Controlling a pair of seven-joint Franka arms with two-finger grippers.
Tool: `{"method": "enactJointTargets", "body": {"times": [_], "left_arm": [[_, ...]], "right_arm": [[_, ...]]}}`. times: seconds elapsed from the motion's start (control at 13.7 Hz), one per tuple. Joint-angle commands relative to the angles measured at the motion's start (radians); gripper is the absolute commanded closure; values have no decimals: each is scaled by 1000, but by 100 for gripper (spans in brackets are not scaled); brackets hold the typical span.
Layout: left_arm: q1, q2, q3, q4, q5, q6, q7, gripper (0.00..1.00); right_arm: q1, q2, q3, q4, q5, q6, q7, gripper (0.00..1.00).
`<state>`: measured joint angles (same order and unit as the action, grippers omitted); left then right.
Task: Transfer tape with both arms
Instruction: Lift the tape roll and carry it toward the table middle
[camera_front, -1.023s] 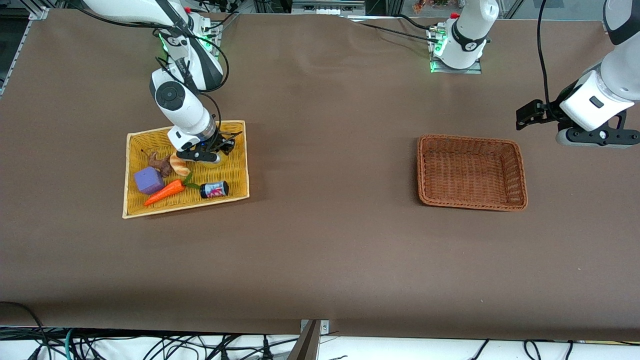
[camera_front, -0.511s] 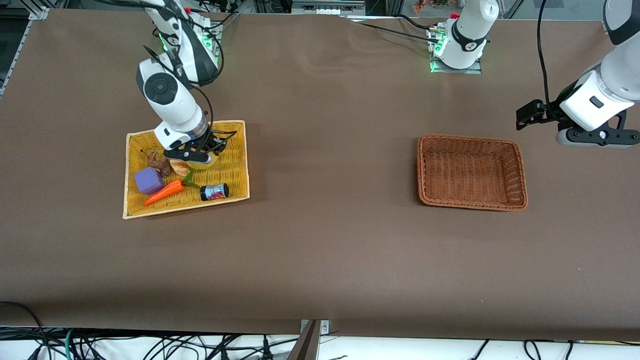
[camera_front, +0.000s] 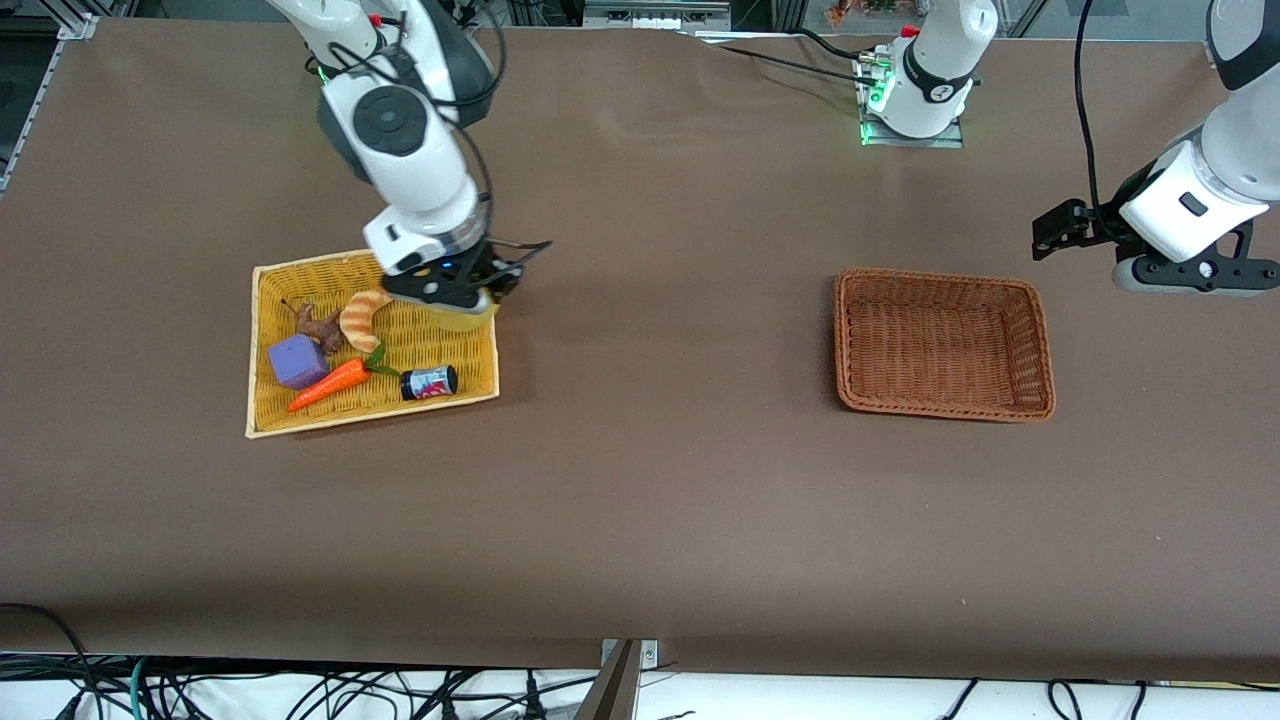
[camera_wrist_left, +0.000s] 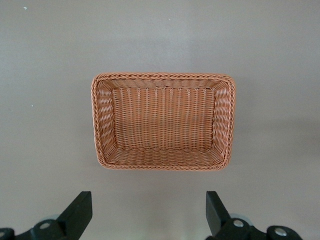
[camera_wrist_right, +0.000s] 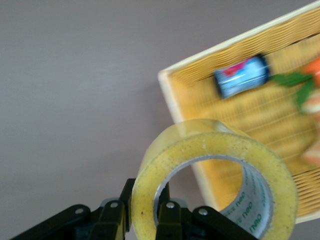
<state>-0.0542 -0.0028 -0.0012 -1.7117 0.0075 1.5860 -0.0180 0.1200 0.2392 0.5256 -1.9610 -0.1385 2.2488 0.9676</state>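
Note:
My right gripper (camera_front: 458, 303) is shut on the tape (camera_front: 470, 316), a yellowish translucent roll, and holds it up over the edge of the yellow basket (camera_front: 470, 382) at its end toward the left arm. In the right wrist view the tape (camera_wrist_right: 200, 155) fills the foreground, with one finger inside its grey core and one outside. My left gripper (camera_front: 1052, 228) is open and empty, held in the air past the brown basket (camera_front: 1040, 340) toward the left arm's end of the table. In the left wrist view the open gripper (camera_wrist_left: 148, 212) faces the brown basket (camera_wrist_left: 102, 120).
The yellow basket holds a croissant (camera_front: 362, 311), a brown figure (camera_front: 320, 327), a purple block (camera_front: 297, 361), a carrot (camera_front: 332, 382) and a small black can (camera_front: 429, 381). The brown basket has nothing in it. Bare brown tabletop lies between the two baskets.
My right gripper has risen from inside the yellow basket with the tape and moved toward the basket's edge nearer the left arm. The croissant stayed in place. The left arm has not moved.

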Motion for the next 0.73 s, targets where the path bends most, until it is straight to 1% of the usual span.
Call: {"method": "enactJointTargets", "body": {"times": [0.0,0.07,0.22,0.29,0.44,0.51,0.66], "left_arm": [[2,-2,-2,3,31,-11,20,0],[2,0,-2,1,31,-8,20,0],[2,1,-2,1,31,-6,21,0],[2,1,-2,1,31,-6,21,0],[2,1,-2,0,31,-4,21,0],[4,3,-2,0,31,-4,21,0],[8,3,-2,-6,31,2,23,0]], "right_arm": [[90,179,-4,213,-15,-35,156,100],[131,228,-9,270,-22,-47,214,100],[190,316,-10,362,-119,-80,294,100],[214,357,-9,401,-143,-87,339,100],[268,445,-10,485,-150,-84,416,100],[288,481,-13,517,-157,-84,422,100],[332,534,-36,553,-168,-74,424,100]]}}
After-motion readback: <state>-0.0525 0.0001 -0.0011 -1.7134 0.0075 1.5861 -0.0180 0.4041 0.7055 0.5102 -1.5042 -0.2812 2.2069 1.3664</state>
